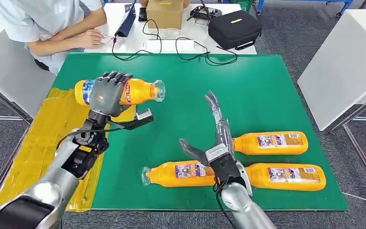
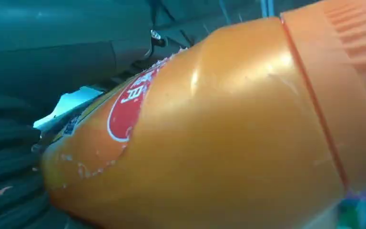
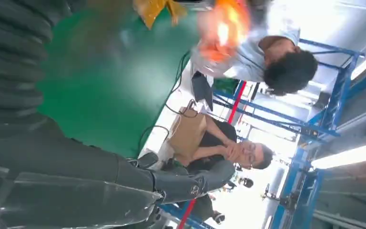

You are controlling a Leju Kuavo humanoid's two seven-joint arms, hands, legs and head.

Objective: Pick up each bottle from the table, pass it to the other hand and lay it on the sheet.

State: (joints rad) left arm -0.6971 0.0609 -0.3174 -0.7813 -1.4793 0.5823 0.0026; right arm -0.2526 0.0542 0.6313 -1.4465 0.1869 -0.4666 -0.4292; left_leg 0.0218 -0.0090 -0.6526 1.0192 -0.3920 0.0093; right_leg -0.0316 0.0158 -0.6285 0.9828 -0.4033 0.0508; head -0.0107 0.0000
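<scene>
Orange and smooth, the bottle (image 1: 119, 91) lies sideways in my left hand (image 1: 108, 94), whose fingers (image 1: 116, 76) are clamped over its label, above the border between the green tabletop (image 1: 262, 95) and the yellow sheet (image 1: 52, 129). My right hand (image 1: 214, 129) hangs over the green area with its fingers apart and holds nothing; three other bottles (image 1: 269, 143) lie on the tabletop just beside and under it. I think the step now is to lay this bottle on the sheet, which is under my left fingers and to their outer side. To do it well I should bring the bottle fully over the yellow, lower it flat so it does not roll, and loosen the grip only when it rests. The plastic looks slippery, so no hurry. Beyond my fingers, a person (image 1: 52, 28) sits at a white table (image 1: 171, 45) with cables, a cardboard box (image 1: 164, 13) and a black case (image 1: 234, 28); the floor is grey carpet.
</scene>
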